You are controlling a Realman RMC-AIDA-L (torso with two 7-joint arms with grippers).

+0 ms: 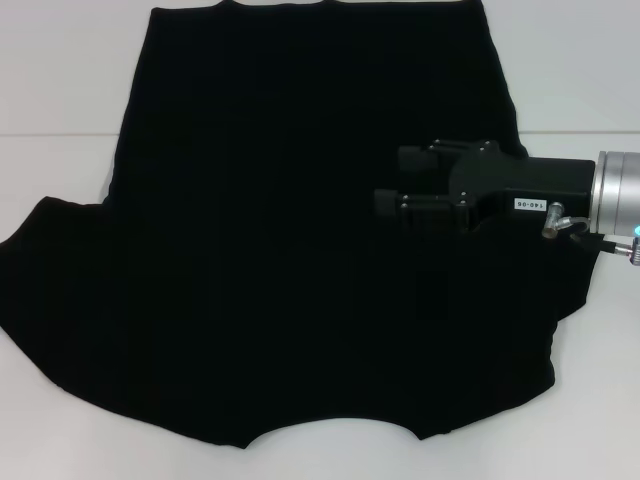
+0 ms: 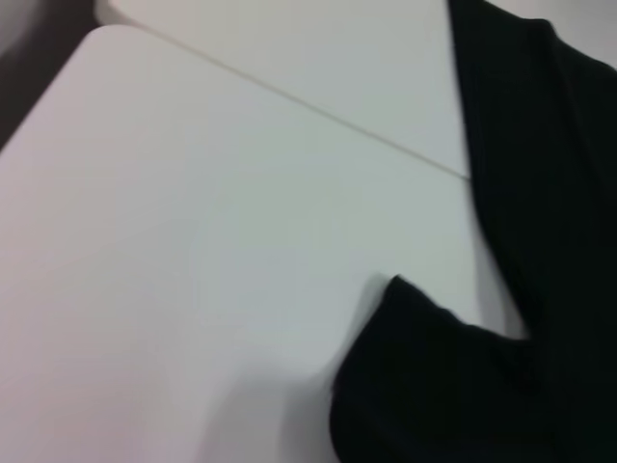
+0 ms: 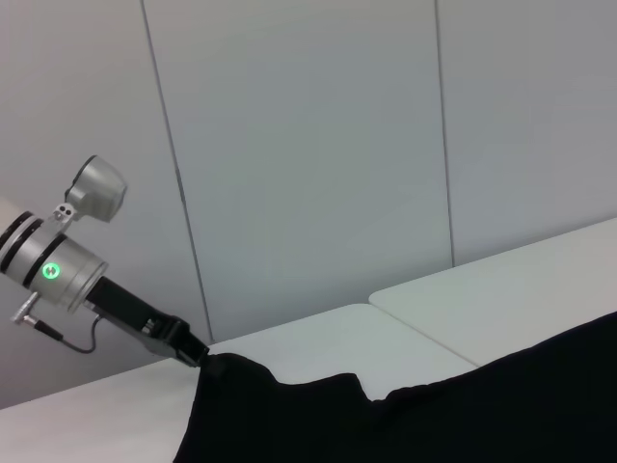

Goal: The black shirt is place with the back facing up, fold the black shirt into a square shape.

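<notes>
Two pincers: only the right pincer [image 1: 396, 182] shows from the head view. The left pincer [image 3: 193, 355] appears only in the right wrist view.
Black shirt [image 1: 280, 250]: spread flat over most of the white bench [image 1: 60, 90], collar notch at the near edge, hem at the far edge, plain side up.
Left sleeve [image 1: 40, 250]: its end held up off the bench by the left pincer, not yet folded in.
Right pincer: reaching in from the right, over the shirt's right half. It is black against black cloth, but it is wide open and has no fabric.
Left pincer: its tip meets a raised edge of the shirt. It is clamped on the cloth.
Stage, as I judge it: early, since no clean fold is visible.
Risk, one-sided pull: as only one pincer has cloth, the shirt could drag across the bench and skew the fold.
Risk, thin grip: a pinch on one layer near the edge may slip, leaving a bunched lump.
Risk, right edge: the cloth there already looks uneven, so a fold laid over it may not come out square.
</notes>
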